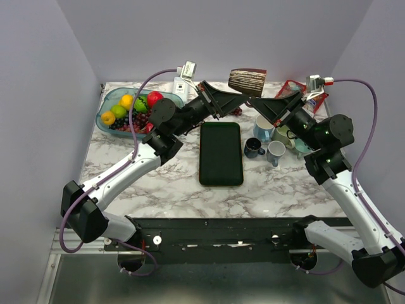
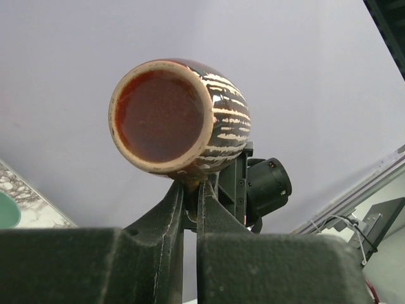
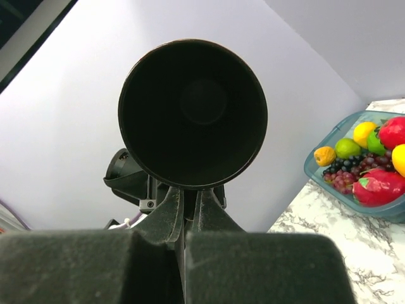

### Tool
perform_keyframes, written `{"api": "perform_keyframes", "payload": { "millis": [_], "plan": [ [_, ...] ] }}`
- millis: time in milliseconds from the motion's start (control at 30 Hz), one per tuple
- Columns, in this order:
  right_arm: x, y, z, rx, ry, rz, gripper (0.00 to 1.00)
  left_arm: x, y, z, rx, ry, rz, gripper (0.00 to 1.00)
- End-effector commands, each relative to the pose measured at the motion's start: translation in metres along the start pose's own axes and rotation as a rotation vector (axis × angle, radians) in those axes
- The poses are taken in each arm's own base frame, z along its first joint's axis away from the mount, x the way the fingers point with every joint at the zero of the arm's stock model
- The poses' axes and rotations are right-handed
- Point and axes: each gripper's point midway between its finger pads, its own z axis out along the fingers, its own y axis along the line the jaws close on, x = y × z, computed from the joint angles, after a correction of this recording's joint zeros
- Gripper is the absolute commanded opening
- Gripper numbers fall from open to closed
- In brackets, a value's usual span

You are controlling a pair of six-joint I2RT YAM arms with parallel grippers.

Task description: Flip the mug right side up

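The mug (image 1: 248, 81) is held up in the air over the far middle of the table (image 1: 278, 183). It is lying on its side. Its flat bottom is turned to the left and its open mouth is turned to the right. It is touching nothing but the two grippers.

The left gripper (image 1: 235, 95) is clamped on the handle of the mug, with its fingers nearly together. The right gripper (image 1: 254, 100) is pressed together at the low edge of the mouth, and the handle seems to be pinched there.

The step in hand looks like a pass from one arm to the other, with the turn half done. For the next move, one grip should be let go. Then the mug should be tipped until the mouth faces up and set down softly on a bare spot.

The table top is white marble with gray lines. A dark, empty tray is laid flat in the middle. A tray of fruit (image 1: 111, 104) is kept at the far left. Five small cups (image 1: 264, 128) are grouped at the right. Plain pale walls are seen all around.
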Motion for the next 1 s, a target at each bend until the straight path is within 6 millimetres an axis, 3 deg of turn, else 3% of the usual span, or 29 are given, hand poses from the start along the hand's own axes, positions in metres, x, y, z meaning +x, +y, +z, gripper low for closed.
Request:
{"api": "perform_keyframes", "payload": {
  "millis": [0,100,200,233,333,500,567,733,833,967],
  "plan": [
    [-0.002,0.002,-0.002,0.008,-0.018,-0.024,0.01,0.021,0.001,-0.003,-0.005,0.07,0.038,0.0],
    [-0.007,0.003,-0.006,0.034,-0.043,-0.064,0.01,0.022,0.004,-0.005,-0.023,0.075,0.051,0.2],
    [-0.01,-0.007,-0.013,0.111,-0.059,-0.093,0.01,0.023,0.009,-0.007,-0.037,0.077,0.057,0.45],
    [-0.014,-0.01,-0.015,0.135,-0.08,-0.101,0.01,0.024,0.012,-0.008,-0.044,0.081,0.063,0.58],
    [-0.017,-0.019,-0.025,0.21,-0.105,-0.13,0.01,0.027,0.023,-0.011,-0.074,0.09,0.067,0.74],
    [-0.02,-0.051,-0.05,0.416,-0.116,-0.211,0.01,0.033,0.044,-0.018,-0.123,0.098,0.057,0.88],
    [-0.023,-0.071,-0.071,0.558,-0.132,-0.253,0.01,0.034,0.055,-0.023,-0.149,0.1,0.062,0.93],
    [-0.032,-0.125,-0.143,0.979,-0.171,-0.345,0.01,0.034,0.074,-0.033,-0.221,0.117,0.09,0.99],
    [-0.029,-0.147,-0.19,1.186,-0.178,-0.389,0.01,0.034,0.084,-0.037,-0.251,0.131,0.102,0.99],
    [-0.018,-0.166,-0.236,1.362,-0.17,-0.407,0.01,0.036,0.092,-0.039,-0.27,0.144,0.105,0.99]
  ]
}}
